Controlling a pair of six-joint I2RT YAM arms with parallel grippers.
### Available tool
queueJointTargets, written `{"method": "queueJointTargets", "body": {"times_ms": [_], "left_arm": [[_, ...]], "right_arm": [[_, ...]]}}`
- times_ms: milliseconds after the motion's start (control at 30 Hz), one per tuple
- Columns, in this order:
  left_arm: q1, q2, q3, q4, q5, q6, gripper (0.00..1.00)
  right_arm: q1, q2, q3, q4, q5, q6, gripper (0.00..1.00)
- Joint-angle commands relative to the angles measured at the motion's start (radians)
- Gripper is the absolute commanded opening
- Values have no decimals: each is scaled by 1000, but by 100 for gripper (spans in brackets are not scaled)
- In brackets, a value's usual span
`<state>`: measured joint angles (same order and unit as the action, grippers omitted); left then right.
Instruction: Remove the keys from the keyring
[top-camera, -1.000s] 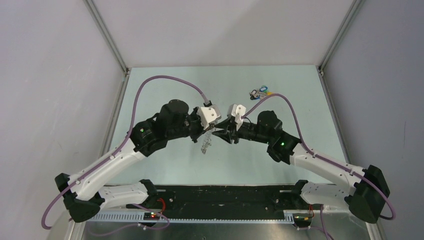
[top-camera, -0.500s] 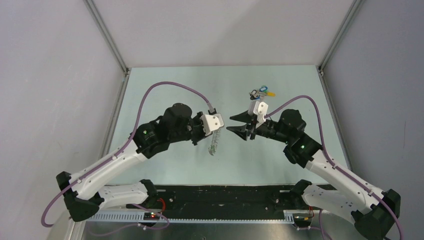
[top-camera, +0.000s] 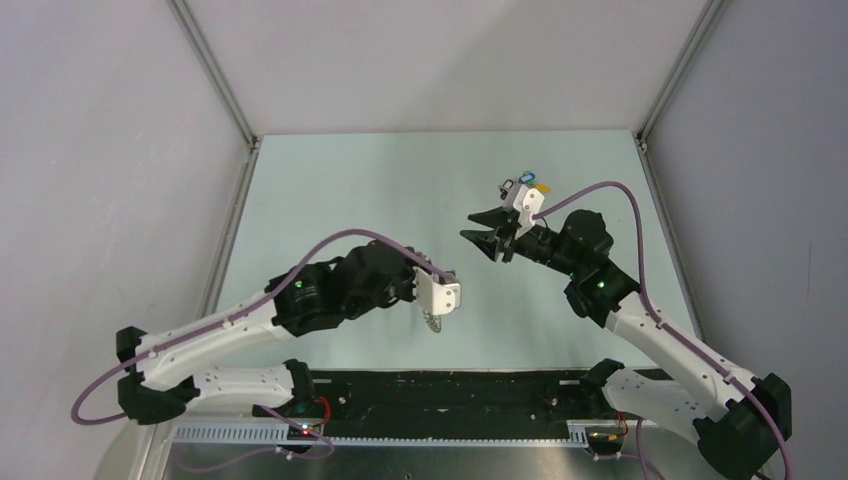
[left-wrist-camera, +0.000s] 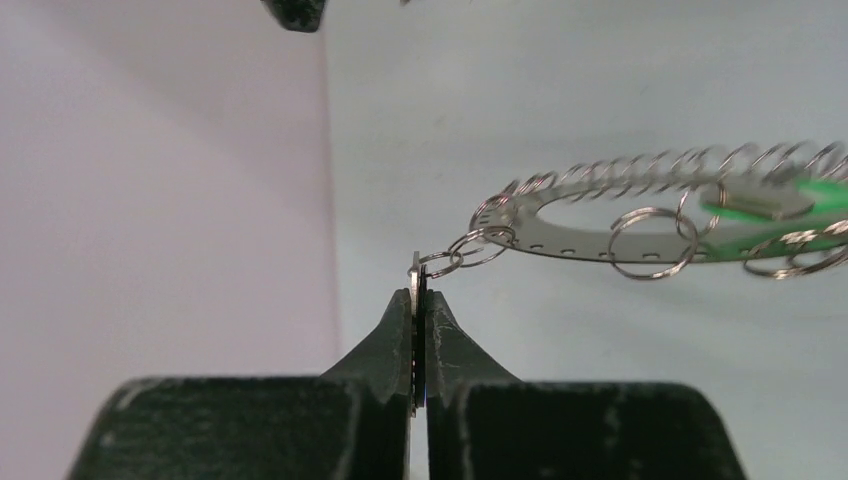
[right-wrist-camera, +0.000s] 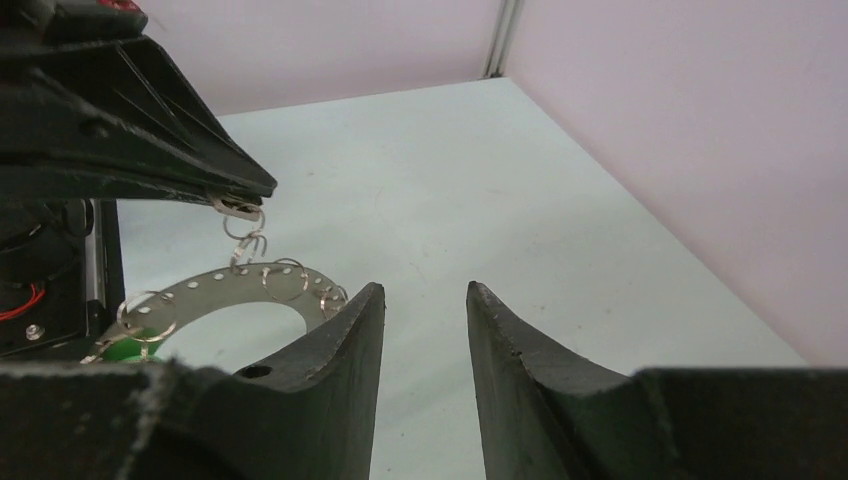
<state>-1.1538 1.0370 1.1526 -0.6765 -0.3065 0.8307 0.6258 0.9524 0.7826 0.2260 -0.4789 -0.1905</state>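
My left gripper (left-wrist-camera: 420, 290) is shut on a thin flat key (left-wrist-camera: 416, 272), seen edge-on, dark and silvery. Small wire loops link that key to the keyring (left-wrist-camera: 580, 238), a flat silvery ring edged with many wire loops, which hangs free above the table. A bright green key (left-wrist-camera: 785, 212) lies against the ring's far side. In the top view the left gripper (top-camera: 437, 318) holds the ring (top-camera: 432, 324) well above the table. My right gripper (top-camera: 480, 228) is open and empty, apart from the ring. In the right wrist view it (right-wrist-camera: 425, 290) faces the ring (right-wrist-camera: 230, 285).
A small bunch of blue and yellow-headed keys (top-camera: 528, 182) lies on the pale green table (top-camera: 340, 190) at the back right, partly behind the right wrist. White walls and metal posts enclose the table on three sides.
My left gripper has turned almost in place, carrying the keyring. My right gripper has pulled away to the back right and stands open.
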Motion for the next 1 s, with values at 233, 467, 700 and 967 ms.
{"method": "queueJointTargets", "body": {"times_ms": [233, 467, 700, 967], "left_arm": [[-43, 25, 46, 17, -186, 428, 0], [-43, -5, 31, 29, -48, 525, 0], [-43, -10, 22, 32, 76, 516, 0], [-43, 0, 43, 52, 73, 533, 0]], "right_arm": [[-22, 71, -2, 193, -132, 28, 38], [-28, 170, 25, 274, -164, 73, 36], [-25, 275, 128, 258, -218, 118, 21], [16, 328, 150, 142, -214, 95, 0]]}}
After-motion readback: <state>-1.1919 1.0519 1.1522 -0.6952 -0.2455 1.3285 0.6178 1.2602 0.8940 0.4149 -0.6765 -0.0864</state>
